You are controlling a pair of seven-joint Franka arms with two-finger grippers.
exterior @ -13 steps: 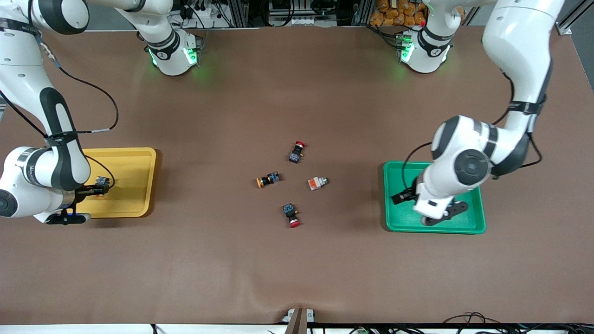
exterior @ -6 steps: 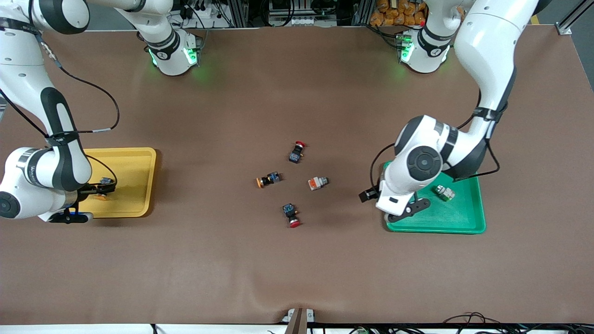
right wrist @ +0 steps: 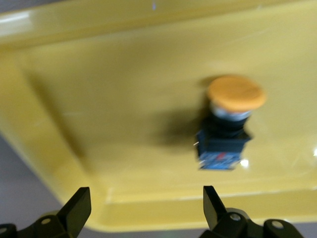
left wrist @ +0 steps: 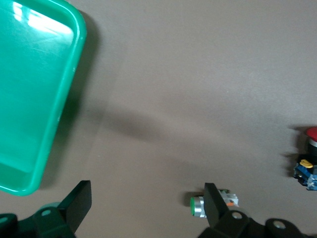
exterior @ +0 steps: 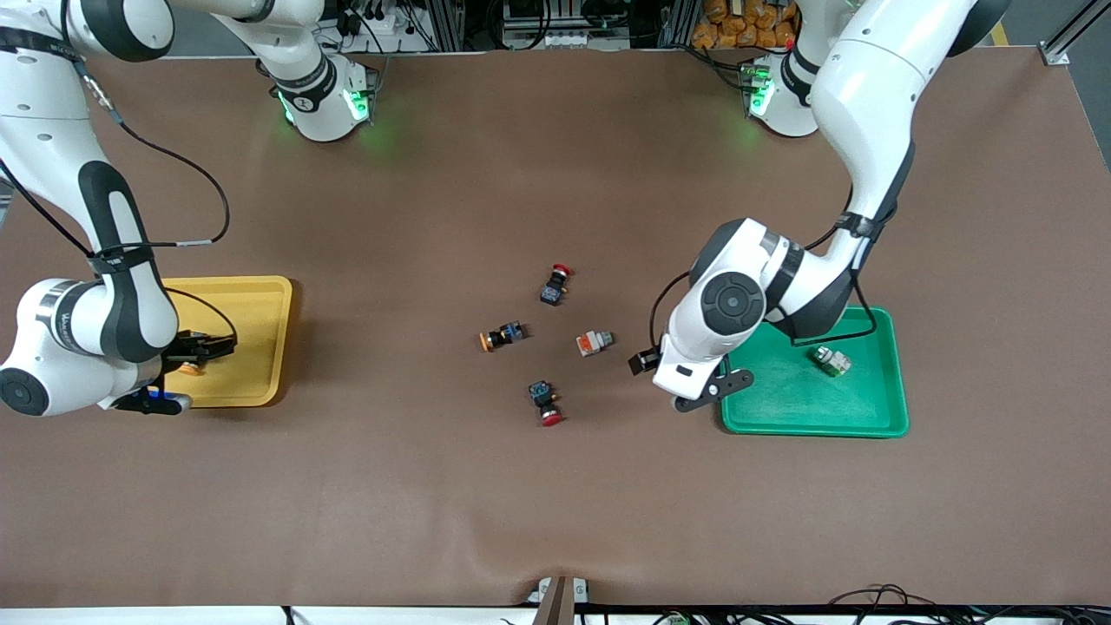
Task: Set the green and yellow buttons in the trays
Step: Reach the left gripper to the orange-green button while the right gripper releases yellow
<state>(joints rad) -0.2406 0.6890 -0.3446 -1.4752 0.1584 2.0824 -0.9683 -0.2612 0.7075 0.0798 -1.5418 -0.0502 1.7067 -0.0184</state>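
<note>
Both sets of jaws stand spread and hold nothing: from the front I see the left gripper (exterior: 694,395) over bare table just off the green tray (exterior: 877,424), where a white button (exterior: 831,359) lies, and the right gripper (exterior: 187,373) over the yellow tray (exterior: 260,299), with the other buttons loose mid-table (exterior: 503,335). In the left wrist view I see the tray's corner (left wrist: 44,109) and a white, green-tipped button (left wrist: 210,204) by one finger. In the right wrist view I see an orange-capped button (right wrist: 229,126) lying in the yellow tray (right wrist: 74,99).
</note>
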